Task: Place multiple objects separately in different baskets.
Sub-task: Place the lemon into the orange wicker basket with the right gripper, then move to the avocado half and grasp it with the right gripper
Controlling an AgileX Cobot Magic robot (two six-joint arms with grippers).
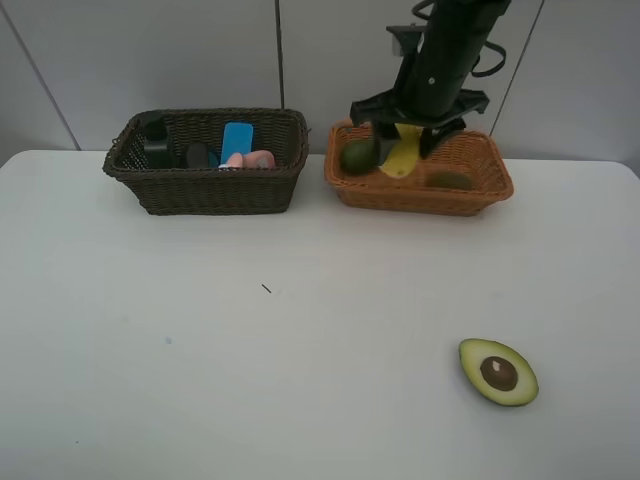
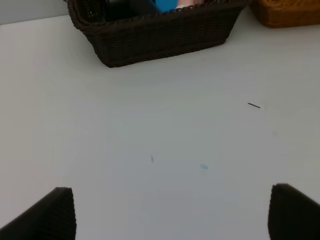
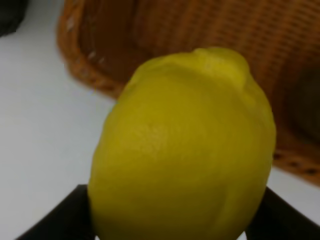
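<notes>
The yellow lemon (image 3: 182, 150) is clamped between the jaws of the right gripper (image 1: 404, 150), which hangs over the orange-tan basket (image 1: 480, 190) at about one o'clock on the table (image 1: 250, 380). In the right wrist view the fruit fills most of the frame, with the basket's woven wall close behind it. The step in hand is judged to be the release, and it is best done low: the lemon should be brought down toward a free patch of the basket floor between the green lime (image 1: 358, 156) on one side and the brown kiwi (image 1: 450, 180) on the other, so that neither is struck and nothing rolls over the shallow rim. The jaws should be parted only once the fruit is well inside. The left gripper (image 2: 170, 215) is held wide apart above bare tabletop, clear of the dark brown basket (image 1: 205, 190) at eleven o'clock. The avocado half (image 1: 498, 372) lies at about four o'clock, well apart from both baskets, and is judged to be left for later.
</notes>
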